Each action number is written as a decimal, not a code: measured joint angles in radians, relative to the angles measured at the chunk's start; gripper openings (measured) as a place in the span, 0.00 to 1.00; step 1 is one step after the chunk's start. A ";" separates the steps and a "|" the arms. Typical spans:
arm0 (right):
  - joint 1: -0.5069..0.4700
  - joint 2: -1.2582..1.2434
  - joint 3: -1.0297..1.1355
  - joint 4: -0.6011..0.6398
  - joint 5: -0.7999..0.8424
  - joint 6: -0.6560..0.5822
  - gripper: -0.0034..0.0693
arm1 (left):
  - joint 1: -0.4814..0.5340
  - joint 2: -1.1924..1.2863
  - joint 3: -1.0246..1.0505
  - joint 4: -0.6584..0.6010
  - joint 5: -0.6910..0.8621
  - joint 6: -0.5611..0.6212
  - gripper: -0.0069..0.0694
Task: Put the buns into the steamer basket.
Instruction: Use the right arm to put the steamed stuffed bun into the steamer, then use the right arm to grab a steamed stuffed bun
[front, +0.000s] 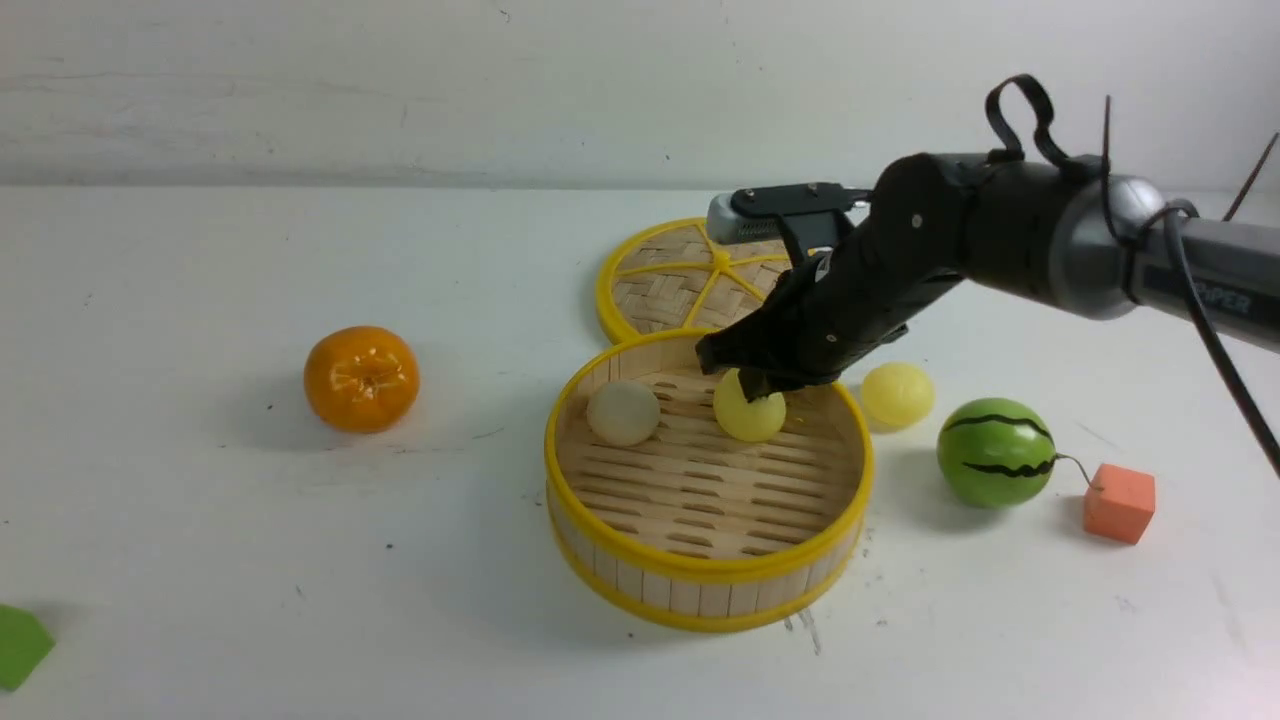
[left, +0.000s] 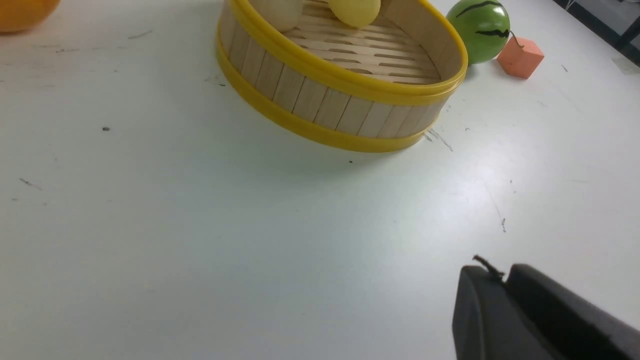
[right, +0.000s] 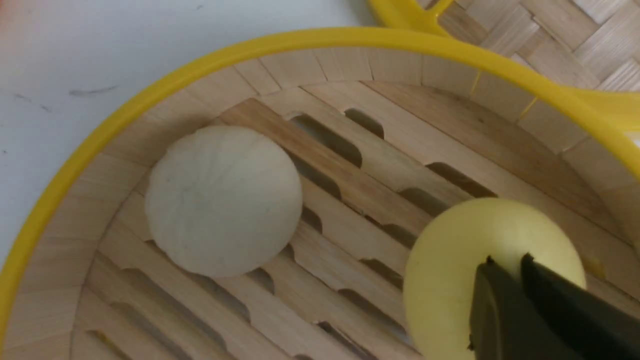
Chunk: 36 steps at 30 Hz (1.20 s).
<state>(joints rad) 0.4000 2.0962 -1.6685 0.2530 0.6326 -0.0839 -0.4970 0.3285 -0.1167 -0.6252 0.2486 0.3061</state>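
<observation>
Off-white bun (front: 623, 412) and yellow bun (front: 748, 410) sit in the steamer basket (front: 700, 590), the right gripper (front: 762, 386) slanting down onto the yellow bun, its opening indiscernible; only the front view shows the third bun (front: 897, 394) outside, just beside the basket.

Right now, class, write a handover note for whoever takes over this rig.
Left end effector: shut, empty, clear of the basket.
Right end effector: at a pale yellow pleated bun inside the round yellow-rimmed bamboo steamer basket; grip unclear.
Done: off-white pleated bun in basket.
Left: second pale yellow bun, on the table just right of the basket.
</observation>
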 joint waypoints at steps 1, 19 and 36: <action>0.000 0.003 -0.001 0.000 -0.004 0.000 0.14 | 0.000 0.000 0.000 0.000 0.000 0.000 0.17; -0.146 -0.173 -0.101 -0.166 0.258 0.135 0.65 | 0.000 0.000 0.000 0.000 0.000 0.000 0.19; -0.231 0.104 -0.234 -0.075 0.250 0.119 0.48 | 0.000 0.000 0.000 0.000 -0.001 0.000 0.21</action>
<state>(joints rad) 0.1693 2.2004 -1.9026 0.1777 0.8830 0.0350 -0.4970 0.3285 -0.1167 -0.6252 0.2476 0.3061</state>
